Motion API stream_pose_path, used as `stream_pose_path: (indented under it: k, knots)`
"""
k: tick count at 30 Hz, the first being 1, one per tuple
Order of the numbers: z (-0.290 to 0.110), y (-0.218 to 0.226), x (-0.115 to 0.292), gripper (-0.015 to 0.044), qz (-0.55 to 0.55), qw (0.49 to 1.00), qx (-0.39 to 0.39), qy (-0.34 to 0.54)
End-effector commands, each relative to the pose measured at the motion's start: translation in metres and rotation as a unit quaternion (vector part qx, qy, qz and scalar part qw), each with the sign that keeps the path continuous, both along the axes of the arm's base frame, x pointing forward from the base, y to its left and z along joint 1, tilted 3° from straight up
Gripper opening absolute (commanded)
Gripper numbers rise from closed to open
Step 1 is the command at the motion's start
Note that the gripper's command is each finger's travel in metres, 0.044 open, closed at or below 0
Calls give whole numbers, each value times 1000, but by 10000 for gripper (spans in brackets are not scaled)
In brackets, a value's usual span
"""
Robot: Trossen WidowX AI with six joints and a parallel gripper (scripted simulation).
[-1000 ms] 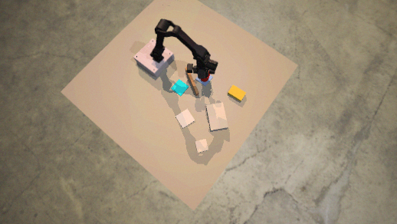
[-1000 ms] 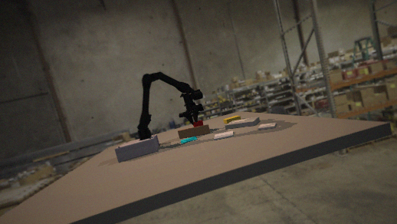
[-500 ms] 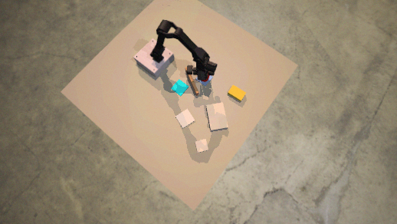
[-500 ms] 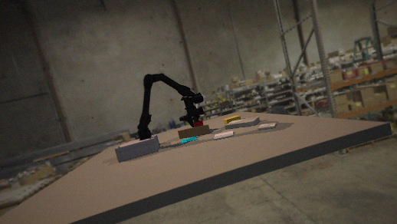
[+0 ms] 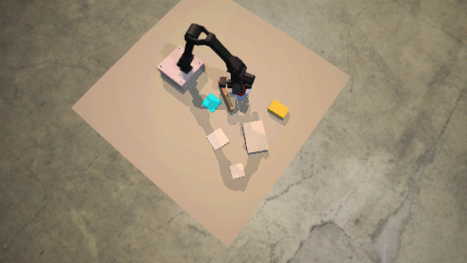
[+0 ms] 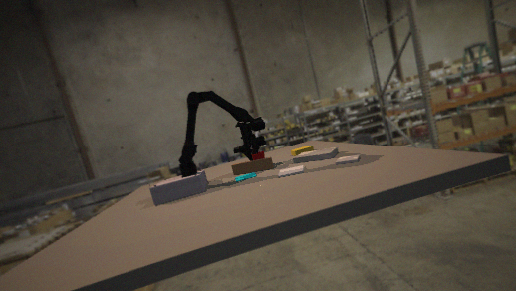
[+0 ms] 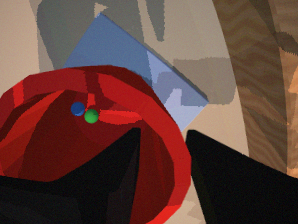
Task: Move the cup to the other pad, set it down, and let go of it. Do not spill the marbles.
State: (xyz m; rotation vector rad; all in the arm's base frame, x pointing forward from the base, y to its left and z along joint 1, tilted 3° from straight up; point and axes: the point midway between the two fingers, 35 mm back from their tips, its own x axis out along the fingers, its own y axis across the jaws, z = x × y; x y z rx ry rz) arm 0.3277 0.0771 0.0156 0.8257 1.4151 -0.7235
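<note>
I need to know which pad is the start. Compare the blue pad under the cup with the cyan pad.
The blue pad is a pale, dull blue; the cyan pad is a bright turquoise. The blue pad is partly covered by the red cup and lies beyond the wooden bar from the arm's base; the cyan pad is uncovered, on the base's side. Both are flat squares lying on the table.
</note>
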Motion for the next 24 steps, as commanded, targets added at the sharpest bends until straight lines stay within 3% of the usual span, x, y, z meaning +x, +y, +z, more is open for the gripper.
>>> stream_pose_path:
  k: [1, 16, 24]
  knots:
    - [0, 0, 0, 101, 0, 1000, 0, 0]
    - [0, 0, 0, 1, 0, 1000, 0, 0]
    - [13, 0, 1, 0, 0, 1000, 0, 0]
